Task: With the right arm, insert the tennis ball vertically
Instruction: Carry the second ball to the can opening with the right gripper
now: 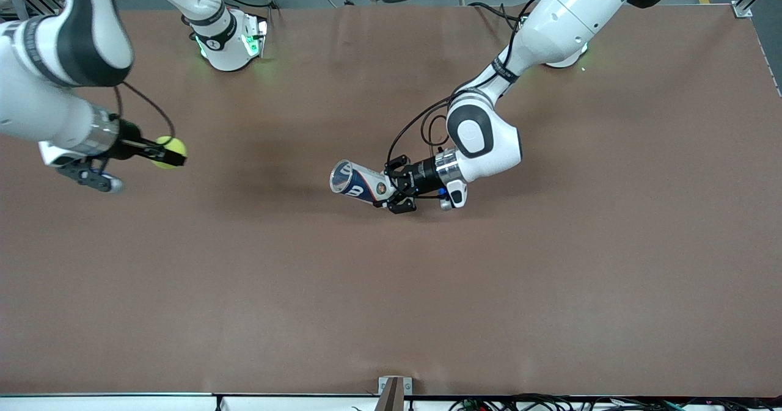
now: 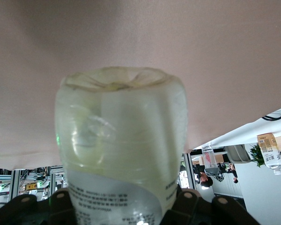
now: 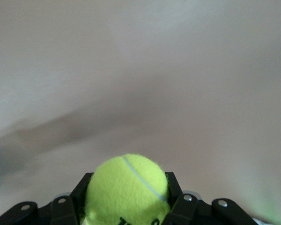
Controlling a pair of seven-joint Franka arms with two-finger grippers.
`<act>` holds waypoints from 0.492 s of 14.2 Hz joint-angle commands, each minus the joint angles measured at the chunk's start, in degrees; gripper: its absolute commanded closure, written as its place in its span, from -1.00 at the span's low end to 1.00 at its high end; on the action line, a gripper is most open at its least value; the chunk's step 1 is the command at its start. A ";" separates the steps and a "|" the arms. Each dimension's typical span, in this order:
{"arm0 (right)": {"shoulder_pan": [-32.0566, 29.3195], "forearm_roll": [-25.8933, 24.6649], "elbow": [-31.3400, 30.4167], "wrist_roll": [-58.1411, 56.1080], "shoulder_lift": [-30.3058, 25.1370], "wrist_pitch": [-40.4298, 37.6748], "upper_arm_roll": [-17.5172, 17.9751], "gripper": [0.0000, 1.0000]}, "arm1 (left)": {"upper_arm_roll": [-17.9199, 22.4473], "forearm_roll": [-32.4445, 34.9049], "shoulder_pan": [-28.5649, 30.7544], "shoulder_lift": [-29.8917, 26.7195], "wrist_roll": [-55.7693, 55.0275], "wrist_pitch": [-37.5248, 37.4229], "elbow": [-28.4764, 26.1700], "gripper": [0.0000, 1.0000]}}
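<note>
Right gripper [image 1: 166,152]: over the brown table [image 1: 550,264] at the right arm's end, jaws clamped on fuzzy yellow-green tennis ball [image 1: 169,151]. Left gripper [image 1: 386,189]: over the table's middle, jaws closed around clear plastic ball can [image 1: 354,182], tilted, mouth open.

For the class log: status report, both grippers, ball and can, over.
Right gripper shut on tennis ball, over table. Left gripper holds can, tilted. Path between clear.
</note>
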 commanded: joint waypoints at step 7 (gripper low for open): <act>18.98 3.31 8.69 31.13 7.88 10.82 -0.71 0.99 | -0.40 -1.85 0.01 0.52 1.61 -0.21 1.15 -0.25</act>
